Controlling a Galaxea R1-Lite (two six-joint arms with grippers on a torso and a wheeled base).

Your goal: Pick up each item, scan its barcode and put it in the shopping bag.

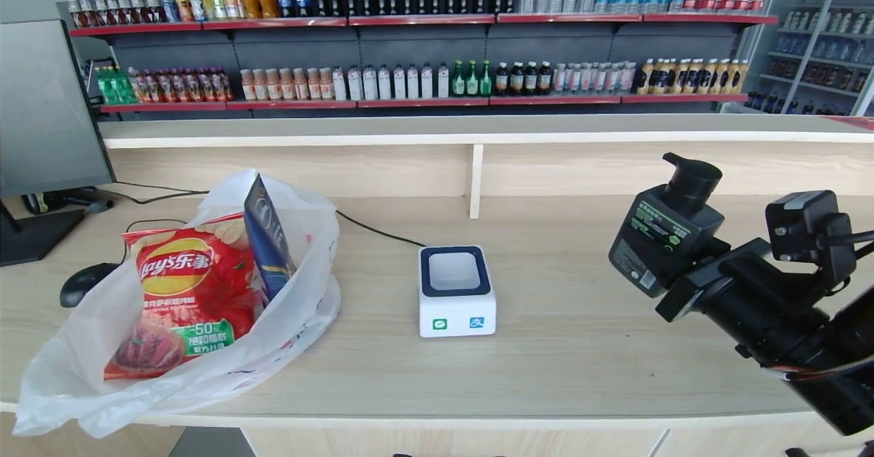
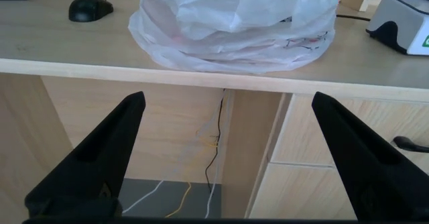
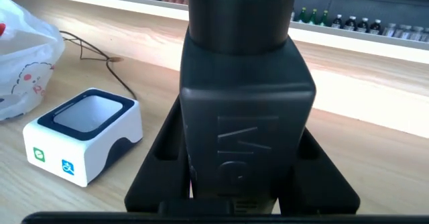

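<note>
Snugly inside right pincer: black bottle

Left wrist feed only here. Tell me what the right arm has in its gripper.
Observer: The right gripper is shut on a black bottle, which is tilted in the air above the counter.
Operator: Give me the scanner's position relative to it.
Observer: The white scanner sits on the counter between the shopping bag and the bottle, with its window facing up.
Operator: Report what's in the bag.
Observer: A red chip bag and a blue packet.
</note>
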